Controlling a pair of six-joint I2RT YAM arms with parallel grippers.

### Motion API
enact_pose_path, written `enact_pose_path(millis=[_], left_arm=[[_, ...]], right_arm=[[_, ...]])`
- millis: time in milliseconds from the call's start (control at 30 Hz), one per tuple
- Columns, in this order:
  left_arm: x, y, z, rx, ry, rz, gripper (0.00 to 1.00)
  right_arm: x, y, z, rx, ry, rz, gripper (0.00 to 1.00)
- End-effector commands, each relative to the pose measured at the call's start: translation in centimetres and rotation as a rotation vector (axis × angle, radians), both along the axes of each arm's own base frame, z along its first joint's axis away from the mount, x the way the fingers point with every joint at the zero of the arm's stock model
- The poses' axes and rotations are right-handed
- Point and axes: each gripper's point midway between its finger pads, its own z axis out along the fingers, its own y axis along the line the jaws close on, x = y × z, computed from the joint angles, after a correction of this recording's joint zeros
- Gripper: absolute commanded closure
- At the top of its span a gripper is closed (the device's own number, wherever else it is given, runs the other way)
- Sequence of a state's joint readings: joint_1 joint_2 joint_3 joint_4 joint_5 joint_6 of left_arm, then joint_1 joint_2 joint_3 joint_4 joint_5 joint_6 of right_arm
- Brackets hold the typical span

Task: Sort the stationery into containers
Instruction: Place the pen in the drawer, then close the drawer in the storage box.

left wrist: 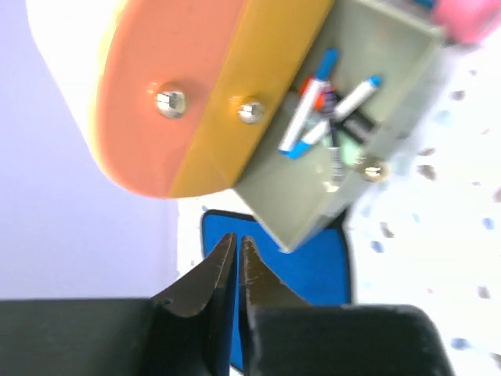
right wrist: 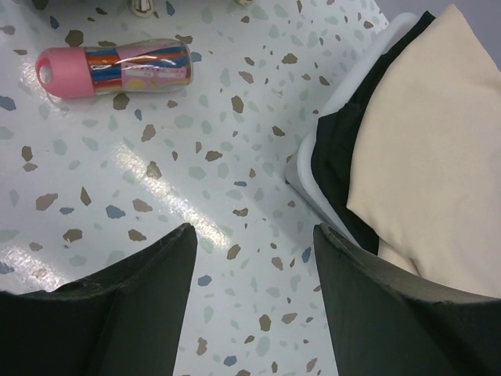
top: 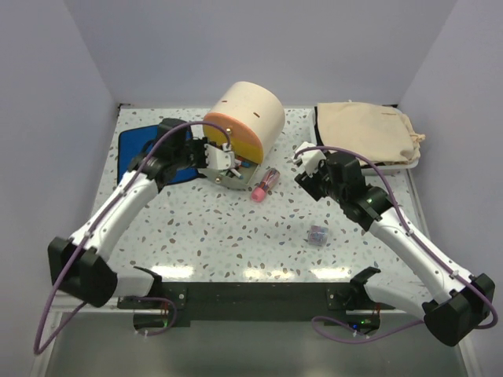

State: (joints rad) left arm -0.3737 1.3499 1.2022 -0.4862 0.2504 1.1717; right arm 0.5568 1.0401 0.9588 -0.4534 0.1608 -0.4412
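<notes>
Blue-tipped pens (left wrist: 309,117) lay in the open grey drawer (left wrist: 291,215) of the cabinet (top: 253,110); pink tube (top: 264,183) and tiny box (top: 316,233) lay loose before it. Left gripper (left wrist: 239,239) clenched empty, right gripper (right wrist: 252,232) released

Left arm (top: 118,210) extends forward and inward, wrist angled right. Left gripper (left wrist: 239,238): jaws pinched together, nothing between them. Right arm (top: 413,247) reaches forward-left, elbow bent. Right gripper (right wrist: 250,231): jaws spread wide, empty, pointing downward.
</notes>
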Motion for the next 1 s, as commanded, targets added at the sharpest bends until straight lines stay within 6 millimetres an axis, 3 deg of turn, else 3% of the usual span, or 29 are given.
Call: enact_pose_path(millis=[0,100,233,500,967], left_arm=[[-6.3,-0.4,-6.9,-0.158,0.323,0.074,1.00],[-9.1,-1.0,-10.8,-0.204,0.505,0.091,1.00],[-9.4,-1.7,-13.6,-0.210,0.598,0.088,1.00],[-4.2,-3.4,-14.9,-0.220,0.580,0.100,1.00],[4.9,-6.0,-14.2,-0.253,0.467,0.133,1.00]], right_arm=[[0.9,0.9,1.2,0.064,-0.031,-0.004,0.35],[1.3,1.3,1.5,0.074,-0.031,-0.005,0.35],[1.7,2.1,1.4,0.095,-0.014,0.008,0.36],[1.9,1.8,1.4,0.094,-0.010,-0.011,0.36],[1.8,1.0,-0.4,0.104,0.011,-0.033,0.36]])
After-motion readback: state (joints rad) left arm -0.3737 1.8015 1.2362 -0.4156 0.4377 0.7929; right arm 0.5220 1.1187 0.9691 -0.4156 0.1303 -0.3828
